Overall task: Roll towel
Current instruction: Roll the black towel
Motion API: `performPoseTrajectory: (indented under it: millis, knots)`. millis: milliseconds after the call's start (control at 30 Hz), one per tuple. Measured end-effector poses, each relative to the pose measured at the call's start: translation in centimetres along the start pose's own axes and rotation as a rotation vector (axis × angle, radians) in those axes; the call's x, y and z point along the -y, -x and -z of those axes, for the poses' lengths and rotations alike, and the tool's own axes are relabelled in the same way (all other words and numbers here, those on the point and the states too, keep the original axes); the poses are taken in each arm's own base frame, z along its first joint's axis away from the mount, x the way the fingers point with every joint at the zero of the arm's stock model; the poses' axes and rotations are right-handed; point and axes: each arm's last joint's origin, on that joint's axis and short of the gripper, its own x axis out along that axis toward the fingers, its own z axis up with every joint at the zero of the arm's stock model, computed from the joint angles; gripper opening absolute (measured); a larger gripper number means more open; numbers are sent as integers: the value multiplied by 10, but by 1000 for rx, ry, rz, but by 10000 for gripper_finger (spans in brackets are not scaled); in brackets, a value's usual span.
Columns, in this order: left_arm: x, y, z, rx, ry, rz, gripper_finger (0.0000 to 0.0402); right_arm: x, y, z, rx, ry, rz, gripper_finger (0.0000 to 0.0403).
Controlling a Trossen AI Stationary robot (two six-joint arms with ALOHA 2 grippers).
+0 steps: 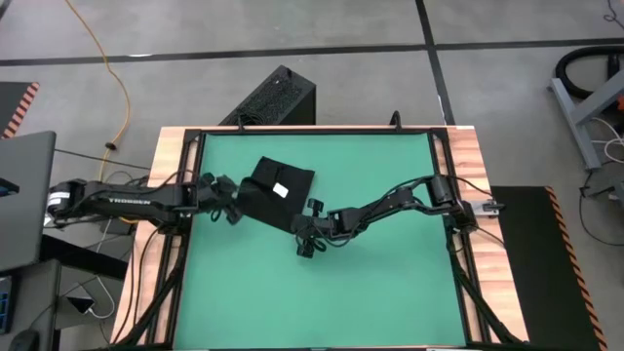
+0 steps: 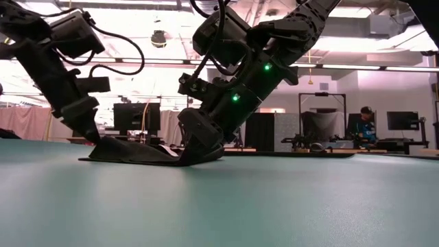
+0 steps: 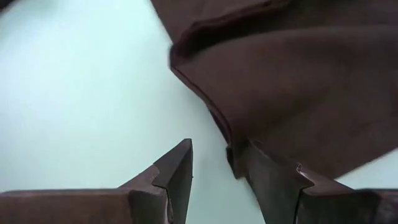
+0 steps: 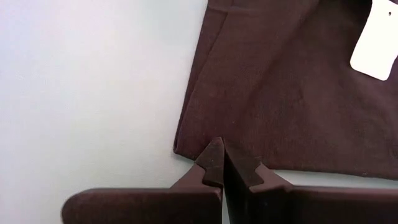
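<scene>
High view: the towel [image 1: 276, 192], folded flat with its white tag [image 1: 281, 190] up, is seen on the green surface [image 1: 390, 292] at about ten o'clock from centre. The left gripper [image 1: 230, 207] is set at its nine o'clock edge, the right gripper [image 1: 310, 230] at its five o'clock corner, presumably to steady it for rolling.

Low view: the cloth is pressed low between both arms.

Left wrist view: fingers are spread apart, with the hem beside one fingertip; nothing is gripped.

Right wrist view: fingers are closed together, the tips over the towel's edge near the corner, pinching it.
</scene>
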Motion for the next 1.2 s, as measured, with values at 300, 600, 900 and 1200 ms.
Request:
performPoseTrajectory:
  millis: [300, 600, 900, 1200]
  knots:
    - [5, -4, 4, -49, -15, 40, 142, 0, 0, 0, 0, 0, -1, 20]
    - [9, -8, 1, -28, -29, 46, 72, 0, 0, 0, 0, 0, -1, 20]
    - [12, 1, -11, -75, -37, 129, 4, 0, 0, 0, 0, 0, -1, 20]
    - [9, 4, -8, -127, -43, 73, 2, 0, 0, 0, -1, -1, -1, 20]
